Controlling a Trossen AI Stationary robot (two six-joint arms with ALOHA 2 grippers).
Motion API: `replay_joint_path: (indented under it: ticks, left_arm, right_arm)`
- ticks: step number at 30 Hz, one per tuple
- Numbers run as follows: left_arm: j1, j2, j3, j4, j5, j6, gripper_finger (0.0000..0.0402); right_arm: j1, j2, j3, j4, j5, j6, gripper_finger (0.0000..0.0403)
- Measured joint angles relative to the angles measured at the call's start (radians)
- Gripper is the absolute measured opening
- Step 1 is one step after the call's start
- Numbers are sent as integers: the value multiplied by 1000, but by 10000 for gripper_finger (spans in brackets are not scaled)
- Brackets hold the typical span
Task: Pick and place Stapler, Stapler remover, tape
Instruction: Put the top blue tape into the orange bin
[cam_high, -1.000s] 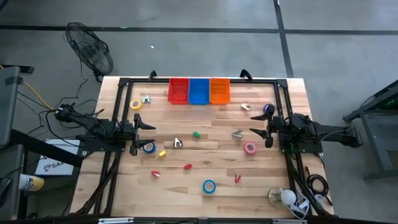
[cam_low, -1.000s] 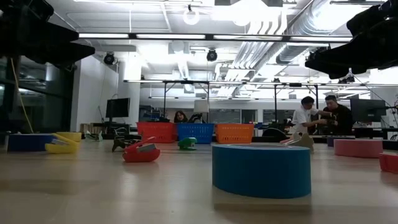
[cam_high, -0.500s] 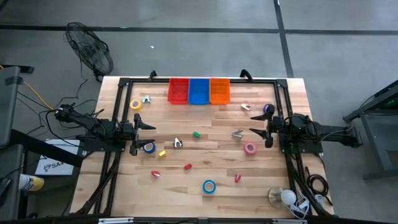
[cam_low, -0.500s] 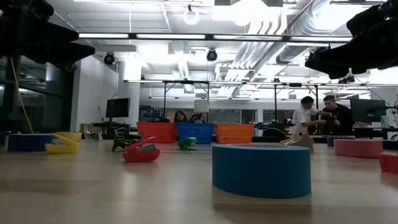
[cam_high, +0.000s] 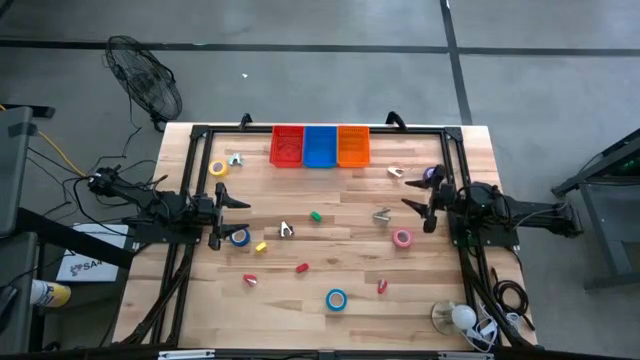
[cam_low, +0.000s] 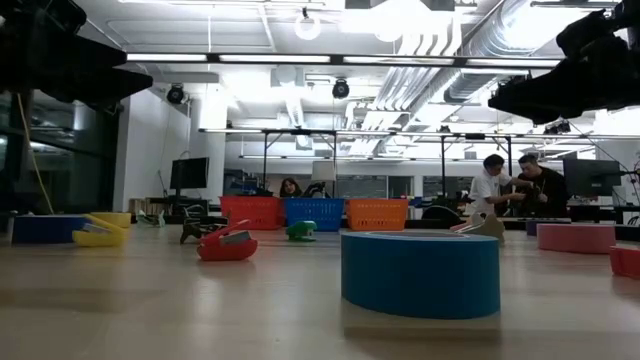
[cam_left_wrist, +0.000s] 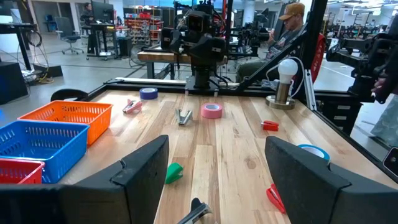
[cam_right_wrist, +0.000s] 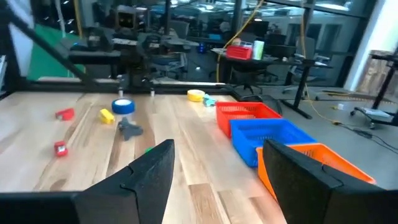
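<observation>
Tape rolls lie flat on the wooden table: yellow, blue, a second blue, pink and purple. Small staplers lie among them: green, yellow and red. Metal staple removers are scattered between them. My left gripper hangs open at the table's left side, above the near blue roll. My right gripper hangs open at the right side, beside the purple roll. Neither holds anything.
Red, blue and orange baskets stand in a row at the far edge. A lamp bulb on its stand sits at the near right corner. A black frame borders the table. People sit in the room beyond.
My right gripper has swung a little toward the table's far edge, toward the purple roll, staying open. Nothing on the table has moved.
</observation>
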Motion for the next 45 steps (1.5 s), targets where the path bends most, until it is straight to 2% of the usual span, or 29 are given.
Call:
replay_joint_path:
  ticks: [4, 9, 11, 18, 28, 33, 45]
  left_arm:
    - [0, 0, 0, 0, 0, 0, 262]
    - [0, 0, 0, 0, 0, 0, 262]
    - [0, 0, 0, 0, 0, 0, 262]
    - [0, 0, 0, 0, 0, 0, 262]
    - [0, 0, -4, 36, -2, 1, 262]
    - [0, 0, -5, 36, -2, 1, 262]
    - [0, 0, -4, 40, -2, 0, 262]
  right_arm:
    - [0, 0, 0, 4, 123, 98, 236]
    - [0, 0, 0, 6, 490, 220, 236]
    - [-1, 0, 0, 2, 605, 287, 236]
    - [-31, 0, 0, -1, 750, 349, 236]
    - [-126, 39, 2, -27, 754, 478, 236]
    - [-188, 112, 8, -42, 692, 534, 236]
    - [-375, 408, 282, -502, 469, 875, 236]
